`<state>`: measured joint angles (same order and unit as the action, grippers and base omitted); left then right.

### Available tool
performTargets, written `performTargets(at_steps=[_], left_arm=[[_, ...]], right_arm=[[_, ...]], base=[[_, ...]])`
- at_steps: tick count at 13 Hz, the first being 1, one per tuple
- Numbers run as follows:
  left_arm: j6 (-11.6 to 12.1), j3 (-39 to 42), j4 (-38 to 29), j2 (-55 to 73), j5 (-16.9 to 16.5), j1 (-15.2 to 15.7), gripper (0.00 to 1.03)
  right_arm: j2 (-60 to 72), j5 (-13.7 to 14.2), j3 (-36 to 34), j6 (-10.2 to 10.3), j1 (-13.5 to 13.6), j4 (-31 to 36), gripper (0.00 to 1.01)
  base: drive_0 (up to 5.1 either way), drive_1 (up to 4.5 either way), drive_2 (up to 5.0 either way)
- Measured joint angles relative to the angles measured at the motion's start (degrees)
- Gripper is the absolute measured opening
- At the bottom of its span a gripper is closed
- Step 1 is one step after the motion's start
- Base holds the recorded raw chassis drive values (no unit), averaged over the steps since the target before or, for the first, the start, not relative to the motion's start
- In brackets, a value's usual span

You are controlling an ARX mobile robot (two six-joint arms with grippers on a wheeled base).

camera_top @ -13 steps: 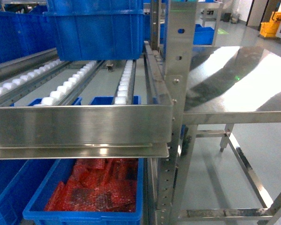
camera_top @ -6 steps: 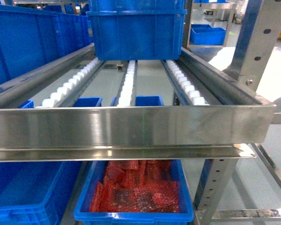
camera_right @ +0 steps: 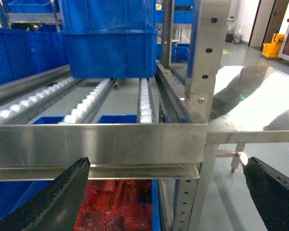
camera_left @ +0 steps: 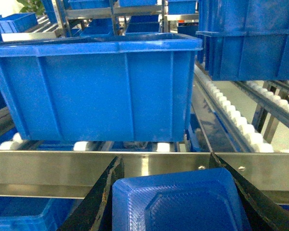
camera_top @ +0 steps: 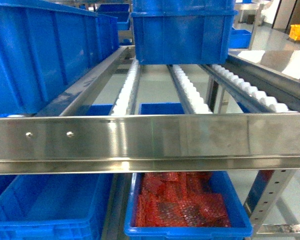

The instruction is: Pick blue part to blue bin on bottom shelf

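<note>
A: Left pincer [camera_left: 171, 202]?
B: Clamped on the blue part [camera_left: 176, 202], a ridged blue plastic piece between both dark fingers [camera_left: 94, 202]. It hangs just before the front rail [camera_left: 144, 168] of a roller shelf; a big blue bin [camera_left: 96, 86] sits on the rollers behind.

A: Right pincer [camera_right: 168, 192]?
B: Spread wide, holding nothing, facing the rack corner beside the steel desk [camera_right: 260, 106].

A: Head view?
B: No arms in sight. Below the rail [camera_top: 150, 142]: an empty blue bin [camera_top: 50, 205] at left, beside a bin of red bags [camera_top: 182, 205].
</note>
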<state>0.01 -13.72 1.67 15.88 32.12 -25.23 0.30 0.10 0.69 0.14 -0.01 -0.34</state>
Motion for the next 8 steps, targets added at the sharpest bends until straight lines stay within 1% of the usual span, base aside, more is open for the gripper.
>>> performTargets(at_steps=[2,4,8], left_arm=[[0.0,0.0,0.0,0.0,0.0,0.0,0.44],[0.0,0.0,0.0,-0.1,0.4,0.0,0.44],[0.0,0.0,0.0,-0.1,0.1,0.0,0.44]], right_arm=[[0.0,-0.1,0.0,0.0,0.0,-0.1,0.98],[0.0,-0.3,0.0,0.0,0.0,0.2,0.98],[0.0,-0.3,0.0,0.0,0.0,0.0,0.98]], base=[[-5.0,2.32,2.3],[0.0,0.0,0.0],[0.0,0.0,0.0]])
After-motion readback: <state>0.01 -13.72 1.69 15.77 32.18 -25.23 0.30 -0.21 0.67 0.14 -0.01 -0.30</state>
